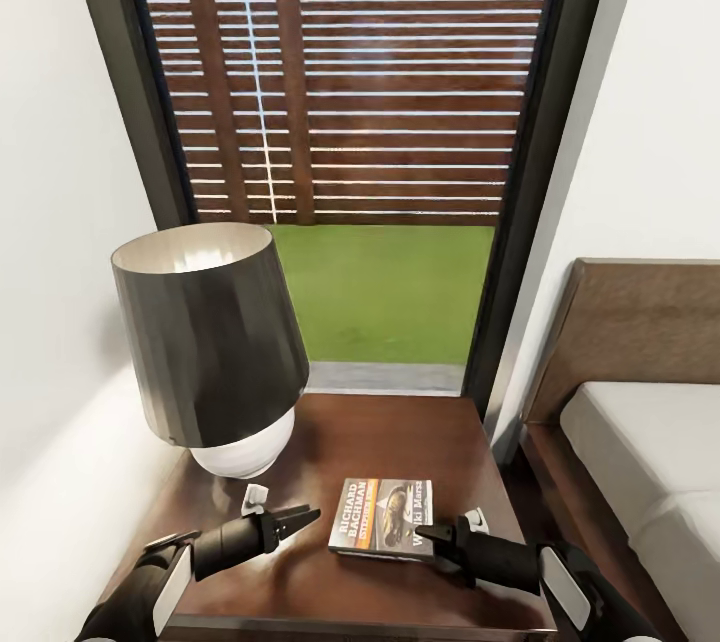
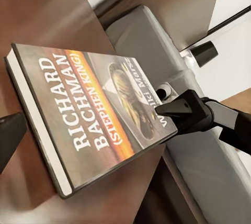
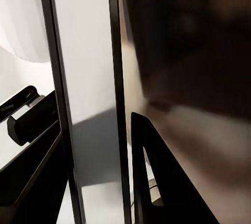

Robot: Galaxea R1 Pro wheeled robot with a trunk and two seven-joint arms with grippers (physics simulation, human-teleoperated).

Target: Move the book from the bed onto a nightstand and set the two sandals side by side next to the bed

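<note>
The book (image 1: 385, 517), with "RICHARD BACHMAN" in white on its cover, is held above the dark brown nightstand (image 1: 400, 432) in front of the lamp. My right gripper (image 1: 428, 532) is shut on the book's right edge. In the right wrist view the pale page edge of the book (image 3: 86, 103) runs between the two dark fingers (image 3: 157, 182). My left gripper (image 1: 305, 520) hovers open just left of the book, touching nothing. In the left wrist view the book (image 2: 89, 114) is held above the nightstand top (image 2: 42, 14). The bed (image 1: 650, 462) lies to the right. The two sandals are out of view.
A table lamp (image 1: 210, 342) with a dark shade and white base takes up the nightstand's back left. A tall dark-framed window (image 1: 380, 122) stands behind, and a white wall closes the left side. The bed's brown headboard (image 1: 640, 322) rises just right of the nightstand.
</note>
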